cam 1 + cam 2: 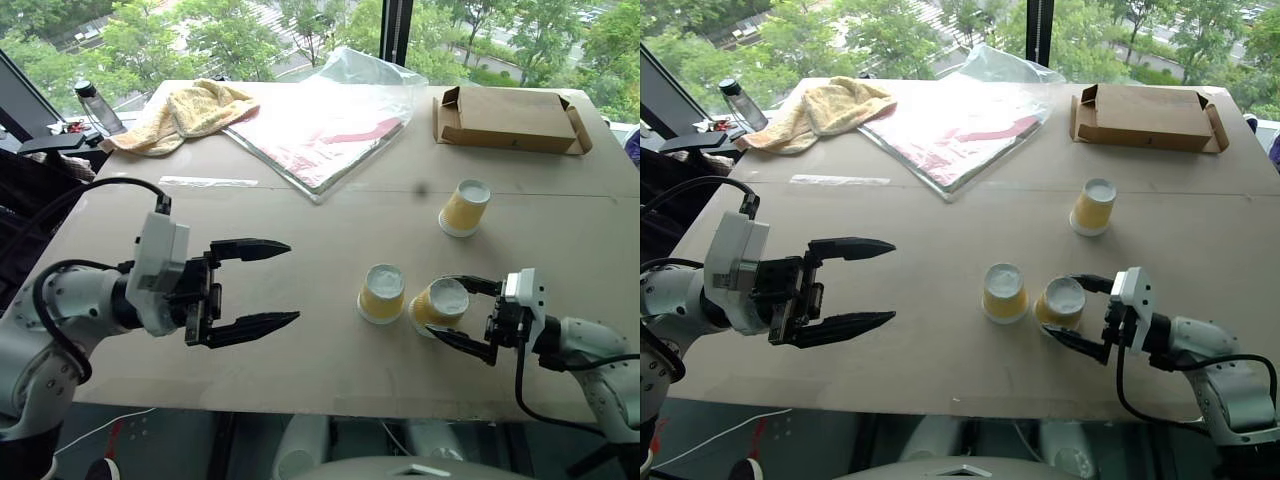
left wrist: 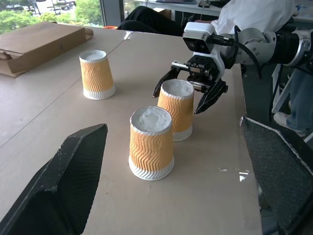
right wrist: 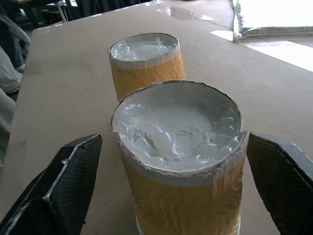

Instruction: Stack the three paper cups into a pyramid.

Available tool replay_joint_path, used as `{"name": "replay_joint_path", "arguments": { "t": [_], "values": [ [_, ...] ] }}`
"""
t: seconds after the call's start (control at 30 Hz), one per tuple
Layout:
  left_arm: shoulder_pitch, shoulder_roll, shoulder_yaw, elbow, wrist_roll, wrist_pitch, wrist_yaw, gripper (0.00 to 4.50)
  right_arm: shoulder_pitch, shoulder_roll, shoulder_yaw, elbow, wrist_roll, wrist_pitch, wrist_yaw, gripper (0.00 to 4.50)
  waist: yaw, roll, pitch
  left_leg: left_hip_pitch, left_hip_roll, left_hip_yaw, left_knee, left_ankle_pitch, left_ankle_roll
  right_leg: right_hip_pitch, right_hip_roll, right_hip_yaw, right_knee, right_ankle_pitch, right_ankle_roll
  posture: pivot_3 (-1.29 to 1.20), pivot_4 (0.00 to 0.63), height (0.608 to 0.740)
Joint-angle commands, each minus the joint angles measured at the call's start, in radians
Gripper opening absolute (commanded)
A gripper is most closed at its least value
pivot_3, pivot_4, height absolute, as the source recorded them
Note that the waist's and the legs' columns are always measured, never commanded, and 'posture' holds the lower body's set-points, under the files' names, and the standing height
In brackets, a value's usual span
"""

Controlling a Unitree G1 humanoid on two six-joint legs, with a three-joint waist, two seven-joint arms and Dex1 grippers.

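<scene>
Three yellow paper cups stand upside down on the tan table point(image 1: 300, 370). Two of them stand close side by side near the front edge, one to the left point(image 1: 382, 293) and one to the right point(image 1: 445, 296). The third point(image 1: 465, 208) stands alone farther back on the right. My right gripper point(image 1: 438, 306) is open, with a finger on each side of the right-hand front cup point(image 3: 181, 147) and a small gap on both sides. My left gripper point(image 1: 294, 281) is open wide to the left of the pair, pointing at them, with nothing between its fingers.
A flat cardboard box point(image 1: 510, 120) lies at the back right. A clear plastic bag with a red and white sheet point(image 1: 320, 130) lies at the back middle, a yellow towel point(image 1: 190, 110) at the back left. A bottle point(image 1: 97, 105) stands beyond the table's left corner.
</scene>
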Motion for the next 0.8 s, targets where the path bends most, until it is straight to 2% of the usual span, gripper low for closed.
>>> {"name": "replay_joint_path", "arguments": {
  "t": [0.03, 0.67, 0.8],
  "values": [
    [0.0, 0.005, 0.01, -0.014, 0.003, -0.02, -0.008, 4.5, 0.004, 0.003, -0.01, -0.026, 0.008, -0.012, -0.002, 4.44, 0.0, 0.0, 0.0, 0.0, 0.0, 0.0, 0.0, 0.0, 0.0, 0.0, 0.0, 0.0, 0.0, 0.0, 0.0, 0.0, 0.15, 0.74],
    [0.0, 0.005, 0.007, -0.009, 0.011, -0.026, -0.007, 4.5, -0.036, 0.033, 0.018, 0.012, -0.039, -0.047, -0.014, 4.44, 0.0, 0.0, 0.0, 0.0, 0.0, 0.0, 0.0, 0.0, -0.001, 0.0, 0.0, 0.0, 0.0, 0.0, 0.0, 0.0, 0.15, 0.74],
    [0.0, 0.006, 0.007, -0.008, 0.01, -0.026, -0.01, 4.5, -0.023, 0.005, -0.026, 0.007, -0.022, -0.063, 0.011, 4.44, 0.0, 0.0, 0.0, 0.0, 0.0, 0.0, 0.0, 0.0, 0.0, 0.0, 0.0, 0.0, 0.0, 0.0, 0.0, 0.0, 0.15, 0.74]
  ]
}}
